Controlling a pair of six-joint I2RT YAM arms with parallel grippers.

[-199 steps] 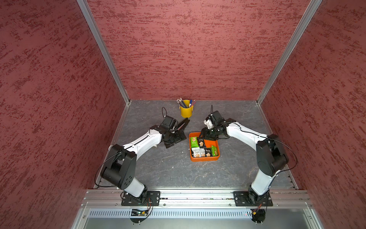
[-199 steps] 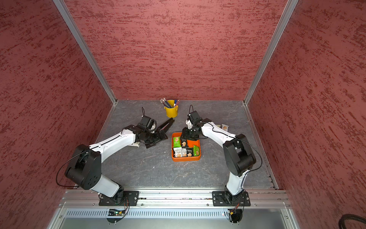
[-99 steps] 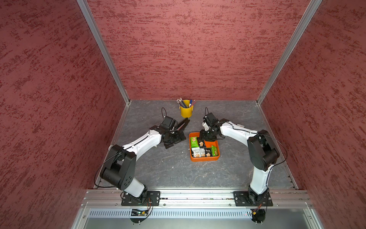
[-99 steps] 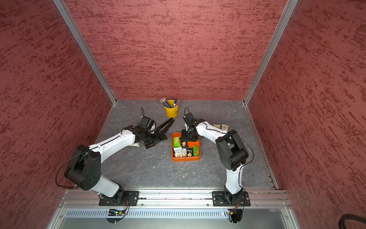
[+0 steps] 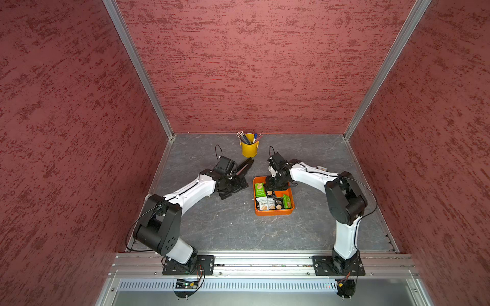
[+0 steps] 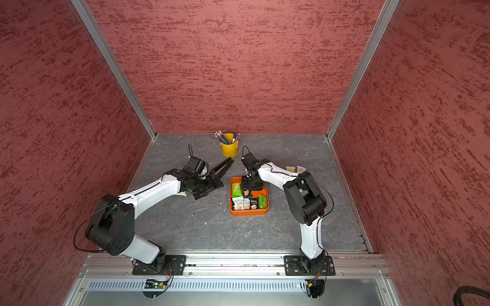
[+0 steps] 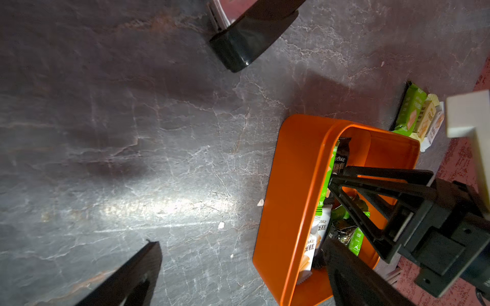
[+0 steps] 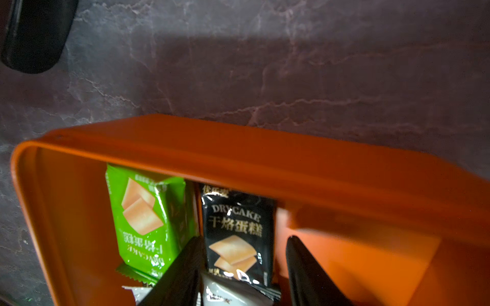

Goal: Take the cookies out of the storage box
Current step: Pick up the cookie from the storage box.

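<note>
Overhead, the box (image 5: 274, 212) is seen near centre, its far half hidden by the right claw (image 5: 271, 188). Left wrist: the left claw (image 7: 242, 242) is spread, empty. Right wrist: inside, a black packet (image 8: 236, 230), lengthwise toward the wall, is straddled, ungripped.

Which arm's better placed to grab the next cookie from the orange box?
Right. The right gripper is inside the storage box, jaws straddling a black packet; the left gripper hangs open outside it.
</note>
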